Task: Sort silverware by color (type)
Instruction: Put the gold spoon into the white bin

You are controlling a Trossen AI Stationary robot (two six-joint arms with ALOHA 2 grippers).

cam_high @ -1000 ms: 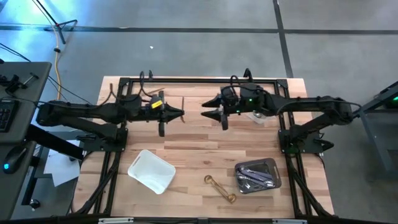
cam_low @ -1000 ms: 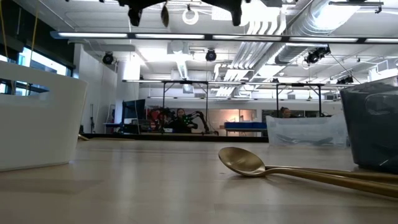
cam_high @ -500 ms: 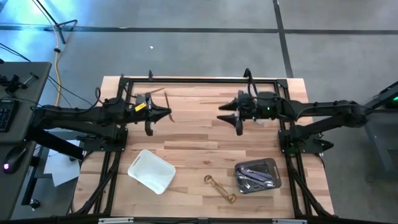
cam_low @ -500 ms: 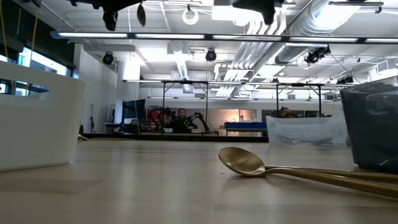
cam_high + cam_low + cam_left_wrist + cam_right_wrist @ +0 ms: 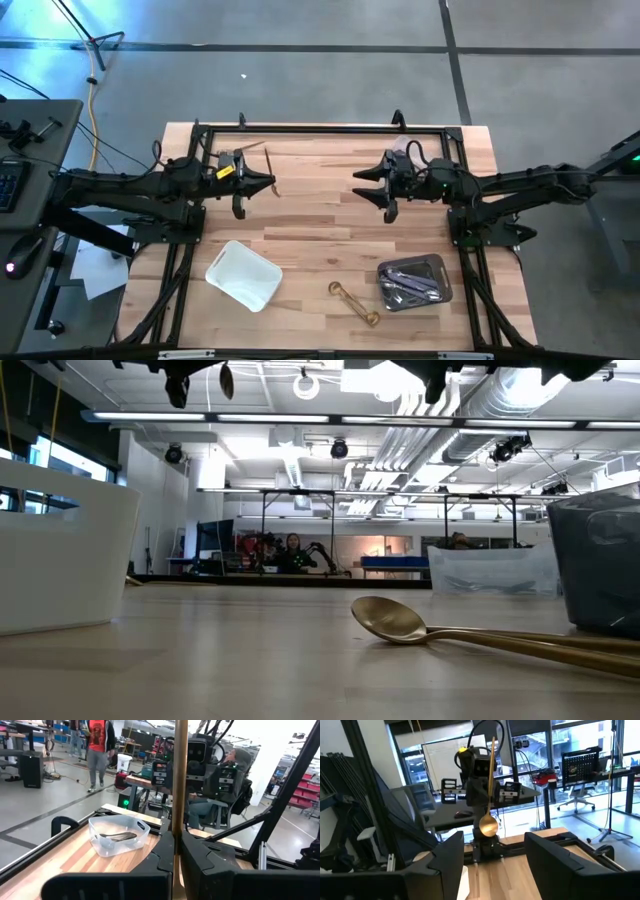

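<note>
We see the bin point(image 5: 243, 274) at the surface's point(image 5: 320, 225) front left, spoons point(image 5: 354, 303) centre, and the tray point(image 5: 415, 282) holding utensils point(image 5: 408, 281) right.

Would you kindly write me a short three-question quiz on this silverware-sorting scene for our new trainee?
1. True or false: the left gripper is shut on a gold spoon.
2. Multiple choice: the grey tray at the table's near right holds (a) gold spoons, (b) dark and silver utensils, (c) nothing.
3. Fill in: two gold utensils lie on the bare table between the grey tray and the ____ bin.

Key:
1. True; its fingers clamp the handle, held above the table.
2. b.
3. White. The right gripper hangs open, facing the left.
</note>
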